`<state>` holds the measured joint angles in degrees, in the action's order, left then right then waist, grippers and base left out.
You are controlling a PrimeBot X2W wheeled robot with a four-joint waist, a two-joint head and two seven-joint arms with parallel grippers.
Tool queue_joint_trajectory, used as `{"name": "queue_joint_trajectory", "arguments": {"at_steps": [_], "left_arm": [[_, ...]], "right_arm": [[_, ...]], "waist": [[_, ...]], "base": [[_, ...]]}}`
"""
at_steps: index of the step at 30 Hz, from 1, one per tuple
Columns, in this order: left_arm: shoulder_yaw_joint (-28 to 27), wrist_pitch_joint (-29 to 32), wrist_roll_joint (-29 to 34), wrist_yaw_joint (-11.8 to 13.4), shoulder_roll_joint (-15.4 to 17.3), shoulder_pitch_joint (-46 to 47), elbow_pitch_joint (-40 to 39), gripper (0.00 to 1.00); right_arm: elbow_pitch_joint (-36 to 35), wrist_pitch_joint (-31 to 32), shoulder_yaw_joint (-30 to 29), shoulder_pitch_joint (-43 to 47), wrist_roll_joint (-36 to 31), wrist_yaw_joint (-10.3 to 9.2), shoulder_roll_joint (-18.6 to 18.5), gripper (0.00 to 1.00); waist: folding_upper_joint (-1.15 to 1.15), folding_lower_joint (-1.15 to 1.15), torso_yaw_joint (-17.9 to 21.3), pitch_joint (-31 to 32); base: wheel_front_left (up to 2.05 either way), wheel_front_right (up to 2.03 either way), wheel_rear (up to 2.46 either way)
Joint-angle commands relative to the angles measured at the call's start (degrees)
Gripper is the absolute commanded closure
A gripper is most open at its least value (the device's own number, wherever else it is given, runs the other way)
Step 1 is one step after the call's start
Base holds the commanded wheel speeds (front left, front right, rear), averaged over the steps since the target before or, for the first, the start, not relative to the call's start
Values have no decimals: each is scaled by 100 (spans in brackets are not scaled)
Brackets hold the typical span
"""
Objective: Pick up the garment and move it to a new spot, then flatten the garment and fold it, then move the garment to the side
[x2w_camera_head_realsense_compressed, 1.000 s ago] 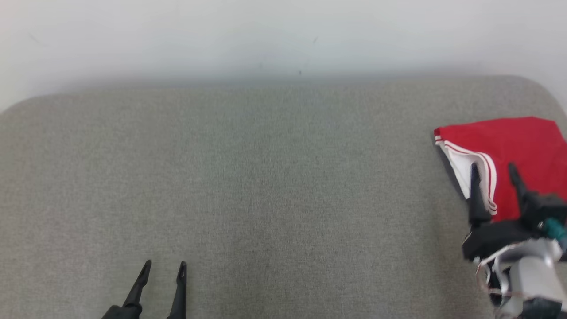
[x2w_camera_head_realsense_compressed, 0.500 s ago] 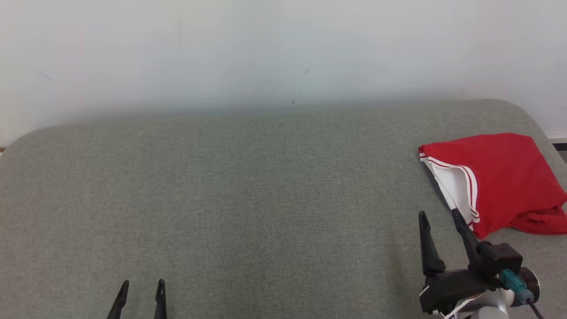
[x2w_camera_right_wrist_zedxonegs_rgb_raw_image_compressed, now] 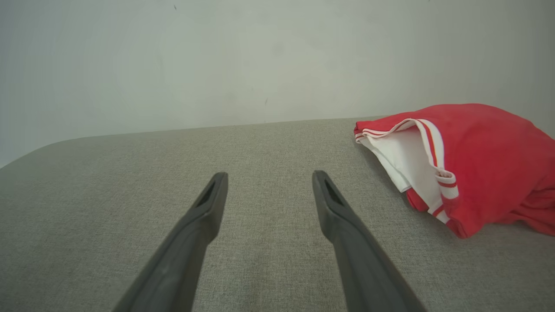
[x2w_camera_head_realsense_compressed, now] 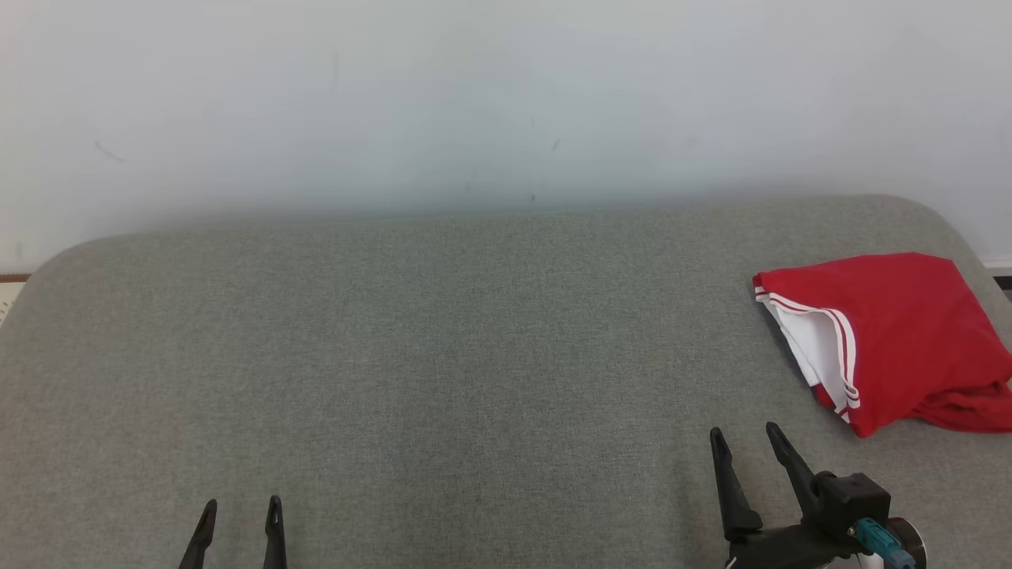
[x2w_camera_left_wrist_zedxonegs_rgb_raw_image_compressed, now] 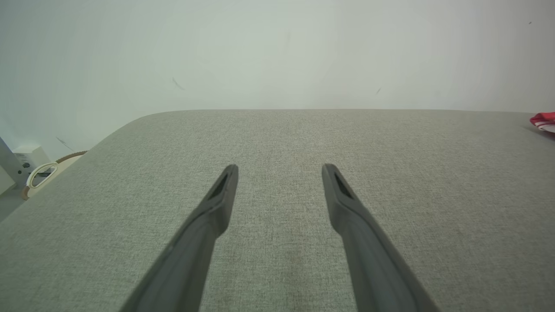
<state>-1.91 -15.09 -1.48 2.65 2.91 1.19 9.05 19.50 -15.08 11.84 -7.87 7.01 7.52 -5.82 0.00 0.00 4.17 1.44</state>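
Observation:
A folded red garment point(x2w_camera_head_realsense_compressed: 901, 332) with white lining and red-and-white striped trim lies at the right end of the grey padded surface point(x2w_camera_head_realsense_compressed: 474, 356). In the right wrist view the garment point(x2w_camera_right_wrist_zedxonegs_rgb_raw_image_compressed: 477, 160) sits to the right of my fingers, apart from them. My right gripper point(x2w_camera_head_realsense_compressed: 745, 435) hovers open near the front edge, left of and in front of the garment, with nothing between its fingers. At the lower left my left gripper point(x2w_camera_head_realsense_compressed: 241, 506) is open and empty too. A sliver of the garment point(x2w_camera_left_wrist_zedxonegs_rgb_raw_image_compressed: 544, 121) shows at the far right of the left wrist view.
A pale wall point(x2w_camera_head_realsense_compressed: 506, 95) rises behind the surface. The surface has rounded corners at left and right. Off its left end, a white box with a looped cable point(x2w_camera_left_wrist_zedxonegs_rgb_raw_image_compressed: 32, 167) sits lower down.
My right gripper has drawn back from over the garment toward the front edge and to the left, leaving the garment lying. The head view has tilted up, showing more wall.

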Motion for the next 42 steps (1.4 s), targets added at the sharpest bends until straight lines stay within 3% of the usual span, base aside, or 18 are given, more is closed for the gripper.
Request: {"name": "queue_joint_trajectory", "arguments": {"at_steps": [1, 42], "left_arm": [[-25, -5, -37, 15, 3, -21, 15, 0], [-58, -5, -124, 47, 1, -103, 32, 0]], "right_arm": [[24, -4, 6, 37, 21, -6, -36, 0], [13, -4, 74, 208, 10, -6, -58, 0]], "waist": [[0, 0, -25, 24], [0, 0, -116, 94]], "base": [[0, 0, 0], [0, 0, 0]]}}
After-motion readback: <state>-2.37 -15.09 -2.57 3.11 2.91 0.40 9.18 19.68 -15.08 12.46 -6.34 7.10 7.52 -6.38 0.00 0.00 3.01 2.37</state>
